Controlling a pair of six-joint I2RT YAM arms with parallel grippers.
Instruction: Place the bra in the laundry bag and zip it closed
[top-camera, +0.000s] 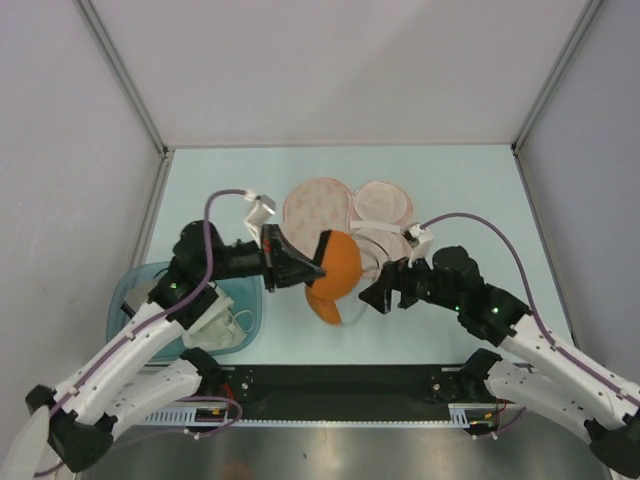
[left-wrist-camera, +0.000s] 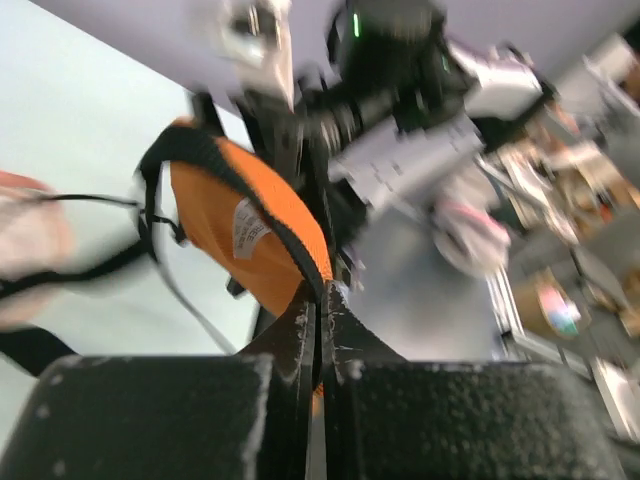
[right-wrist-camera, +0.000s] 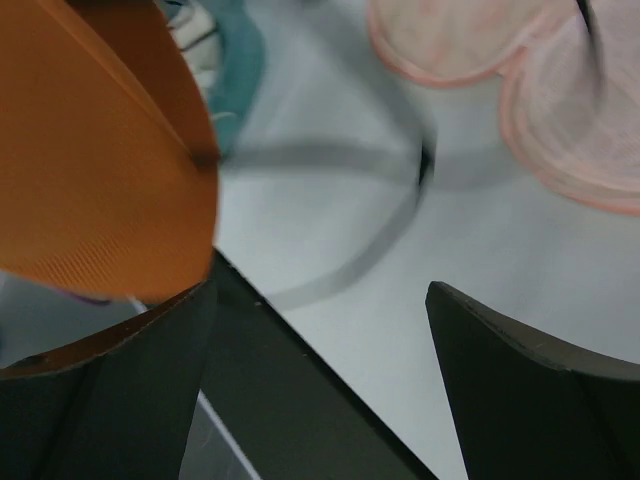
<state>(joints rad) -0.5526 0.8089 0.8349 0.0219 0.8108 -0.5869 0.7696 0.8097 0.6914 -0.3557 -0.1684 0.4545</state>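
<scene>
The orange bra with black trim hangs above the table at mid-front. My left gripper is shut on its black-trimmed edge, holding it lifted. My right gripper is open, just right of the bra's cup, which fills the left of the right wrist view. A thin strap dangles below. The peach-pink laundry bag lies open behind the bra, its lobes spread flat; it also shows in the right wrist view.
A translucent teal tub holding a white garment stands at the front left. A black strip runs along the table's near edge. Grey enclosure walls surround the table.
</scene>
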